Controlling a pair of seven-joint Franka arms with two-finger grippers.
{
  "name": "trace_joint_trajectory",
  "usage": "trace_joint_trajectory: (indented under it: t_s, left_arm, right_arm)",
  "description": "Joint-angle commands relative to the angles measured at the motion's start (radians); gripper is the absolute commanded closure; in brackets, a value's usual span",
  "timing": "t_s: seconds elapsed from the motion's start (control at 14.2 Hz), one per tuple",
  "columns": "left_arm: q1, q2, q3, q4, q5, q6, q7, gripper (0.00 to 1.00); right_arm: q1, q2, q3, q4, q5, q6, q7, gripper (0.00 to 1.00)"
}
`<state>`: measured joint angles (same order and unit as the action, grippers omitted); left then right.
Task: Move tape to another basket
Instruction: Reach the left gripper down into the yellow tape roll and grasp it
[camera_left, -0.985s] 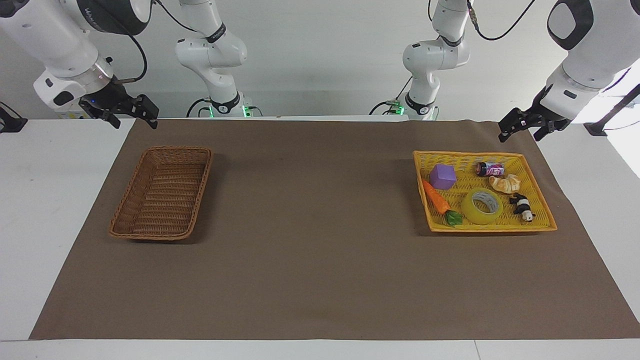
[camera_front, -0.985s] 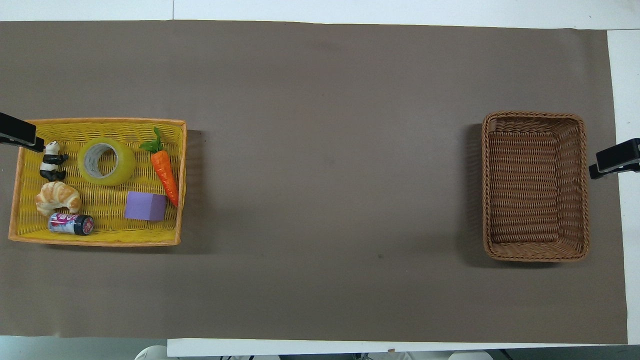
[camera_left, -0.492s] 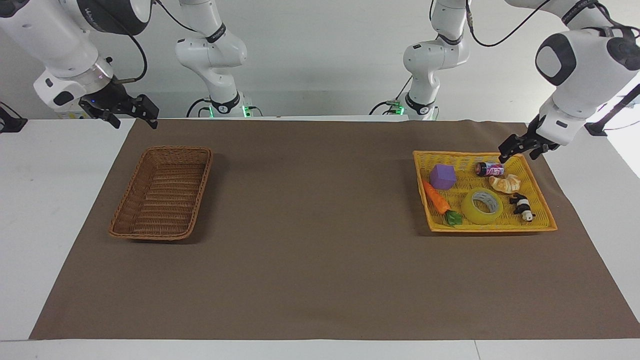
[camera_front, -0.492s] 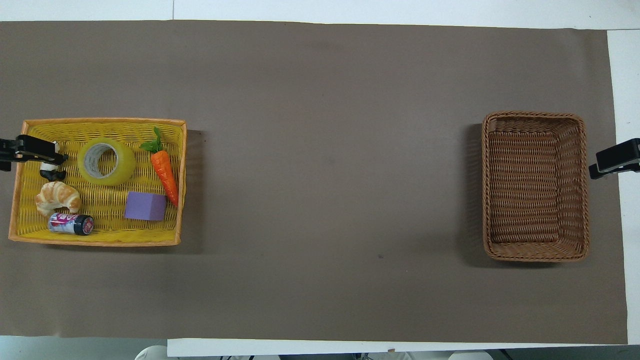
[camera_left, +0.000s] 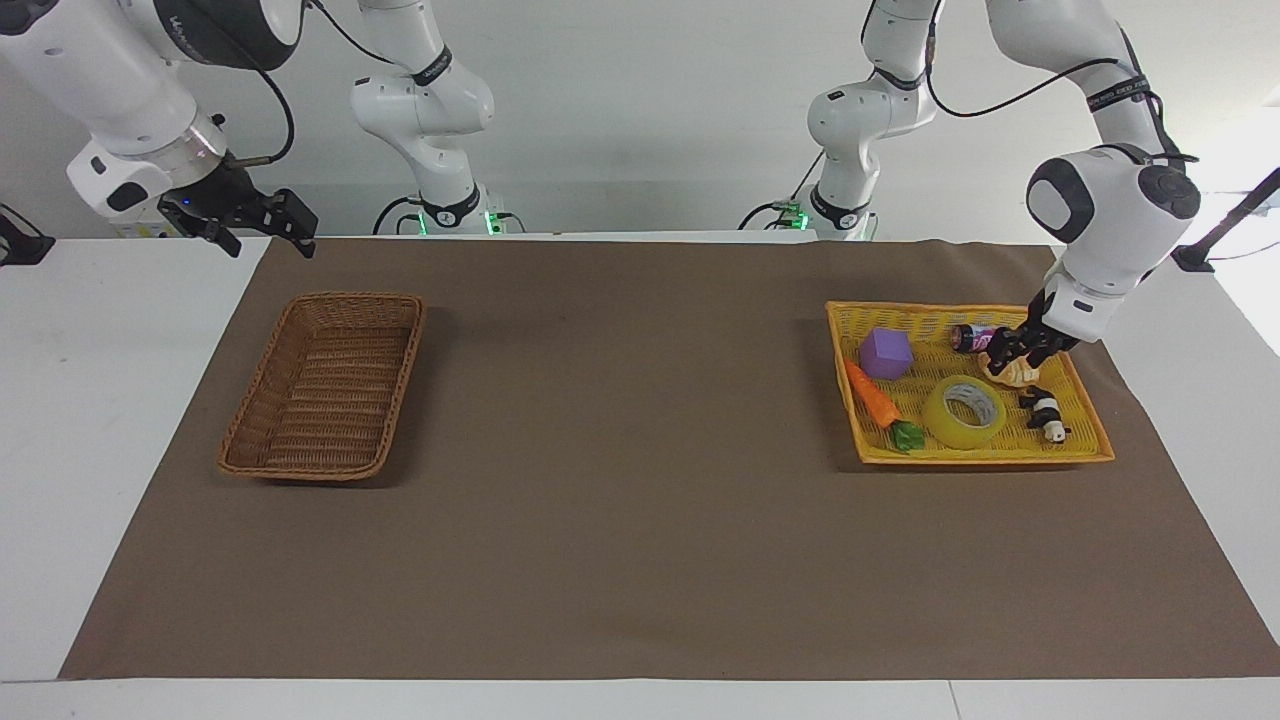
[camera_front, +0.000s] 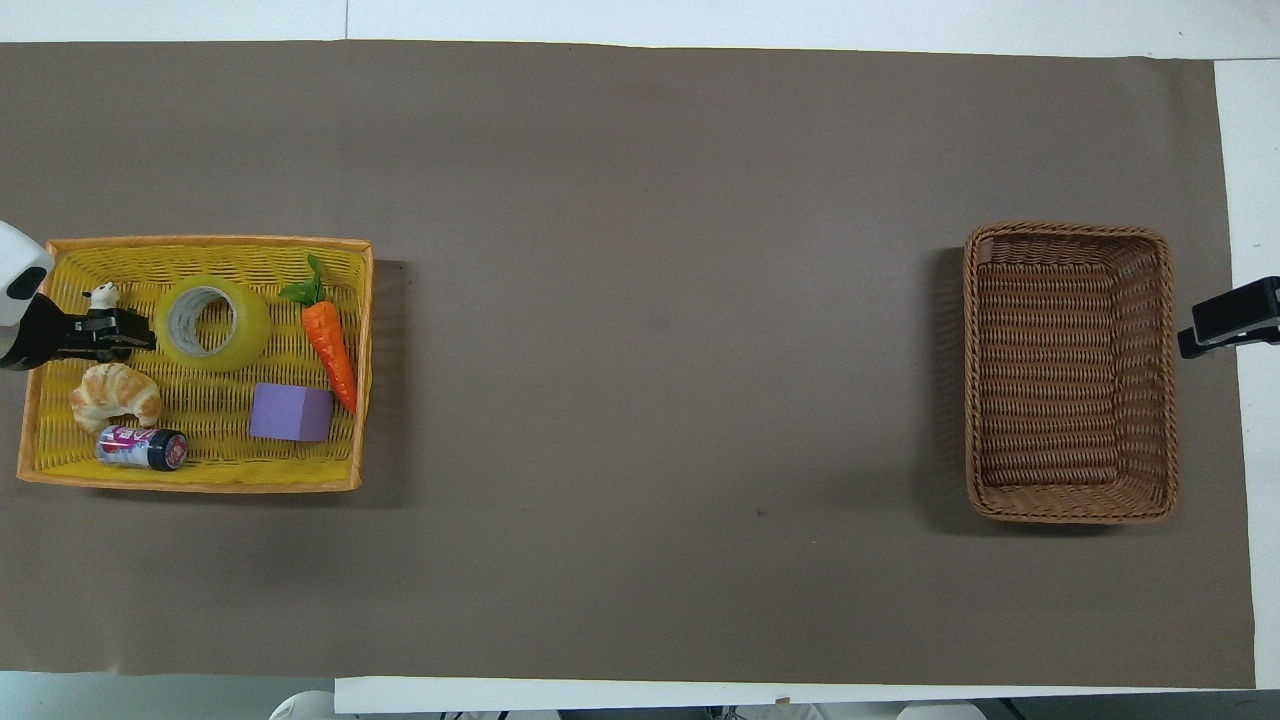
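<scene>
The tape (camera_left: 963, 412), a translucent yellow roll with a pale core, lies flat in the yellow mesh tray (camera_left: 985, 457) at the left arm's end of the table. In the overhead view the tape (camera_front: 212, 322) lies between a panda figure and a carrot. My left gripper (camera_left: 1012, 358) is open and hangs over the tray, above the croissant and panda and beside the tape; it also shows in the overhead view (camera_front: 140, 335). The brown wicker basket (camera_left: 405, 370) (camera_front: 1070, 370) holds nothing, at the right arm's end. My right gripper (camera_left: 265, 235) (camera_front: 1195, 338) waits open beside that basket.
The tray (camera_front: 190, 485) also holds a croissant (camera_front: 115, 393), a small can (camera_front: 142, 447), a purple cube (camera_front: 291, 412), a toy carrot (camera_front: 330, 345) and a panda figure (camera_left: 1045, 412). A brown mat (camera_left: 640, 500) covers the table between tray and basket.
My left arm has swung in from the table's end and lowered its gripper over the tray, toward the tape. The right arm and all objects have not moved.
</scene>
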<state>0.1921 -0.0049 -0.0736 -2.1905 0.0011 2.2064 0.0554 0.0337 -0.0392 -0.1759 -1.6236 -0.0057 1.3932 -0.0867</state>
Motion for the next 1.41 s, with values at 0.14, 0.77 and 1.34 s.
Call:
trace_joint_trajectory:
  t_s: [0.14,0.77,1.34]
  left_arm:
    - [-0.036,0.057,-0.002,0.0,0.01,0.082,0.007,0.32]
    - [-0.029,0.141,-0.002,-0.011,0.01,0.133,0.02,0.41]
    - [-0.026,0.163,-0.002,-0.011,0.01,0.147,0.021,0.77]
  right_arm:
    - [-0.005,-0.019,0.004,-0.021,-0.004,0.006,-0.016,0.01]
    - [-0.005,-0.019,0.004,-0.021,-0.004,0.006,-0.016,0.01]
    - [-0.005,-0.019,0.004,-0.021,-0.004,0.007,-0.016,0.01]
